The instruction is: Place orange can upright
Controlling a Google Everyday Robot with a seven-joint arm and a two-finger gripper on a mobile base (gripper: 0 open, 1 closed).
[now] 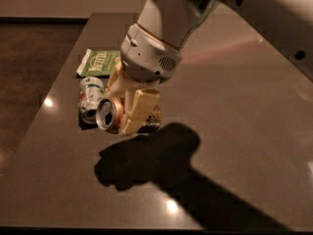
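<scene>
The orange can [111,114] is held on its side in my gripper [133,105], its silver top with pull tab facing the camera at left. The pale fingers [139,109] are clamped around the can's body, and the can hangs a little above the dark table [234,131], over its left half. The can's far end [152,121] shows orange-gold print past the fingers. My white arm comes down from the upper right.
A white and green can [90,99] lies on its side just left of the held can. A green snack packet [100,62] lies flat behind it. The table's left edge [34,126] is close by. The arm's shadow falls on the table in front.
</scene>
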